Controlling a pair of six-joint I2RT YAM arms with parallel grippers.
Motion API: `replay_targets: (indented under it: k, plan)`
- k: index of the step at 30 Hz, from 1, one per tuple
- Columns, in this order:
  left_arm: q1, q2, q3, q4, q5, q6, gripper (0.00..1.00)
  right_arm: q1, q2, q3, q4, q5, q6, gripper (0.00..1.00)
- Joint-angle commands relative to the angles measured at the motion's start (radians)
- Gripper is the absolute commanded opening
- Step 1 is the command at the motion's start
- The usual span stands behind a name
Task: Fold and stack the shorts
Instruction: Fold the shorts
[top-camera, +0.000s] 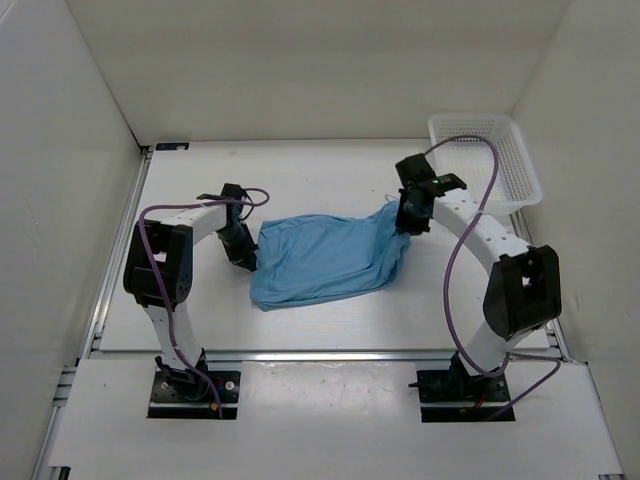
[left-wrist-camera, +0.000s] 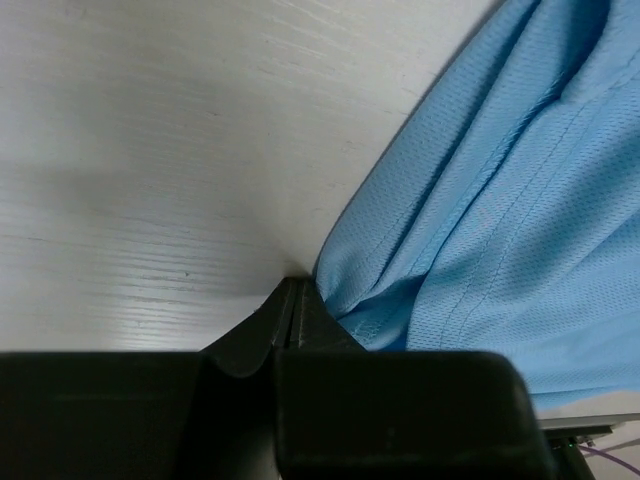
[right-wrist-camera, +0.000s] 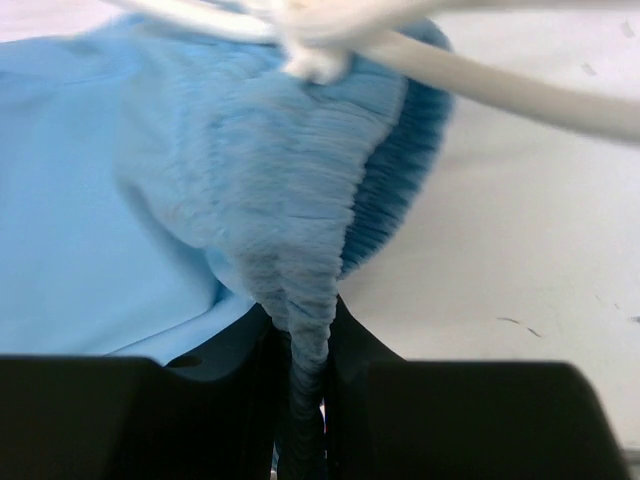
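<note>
Partly folded imo: the shorts (top-camera: 320, 262) lie mid-tabletop (top-camera: 300, 175), folded once lengthwise, left end effector (top-camera: 244, 260) pinched shut on a hem edge and right end effector (top-camera: 404, 226) clamped on the bunched waistband, so more folding and the stacking are left.

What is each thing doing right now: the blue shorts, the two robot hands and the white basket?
shorts: folded once lengthwise, pinched at both ends
left gripper: shut on the shorts' left edge
right gripper: shut on the bunched waistband
basket: upright, not held
</note>
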Motion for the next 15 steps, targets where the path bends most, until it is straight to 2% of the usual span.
replay_targets:
  k: [1, 8, 15]
  plan:
    - [-0.003, 0.019, -0.016, 0.045, 0.015, -0.007, 0.1, 0.104, 0.011, 0.148, -0.069, 0.073, -0.019, 0.0]
    - [-0.003, 0.028, -0.016, 0.054, 0.015, -0.007, 0.1, 0.349, 0.228, 0.47, -0.217, 0.135, -0.009, 0.0]
    - [-0.003, 0.019, -0.027, 0.063, 0.015, -0.007, 0.1, 0.506, 0.435, 0.754, -0.283, 0.168, 0.01, 0.0]
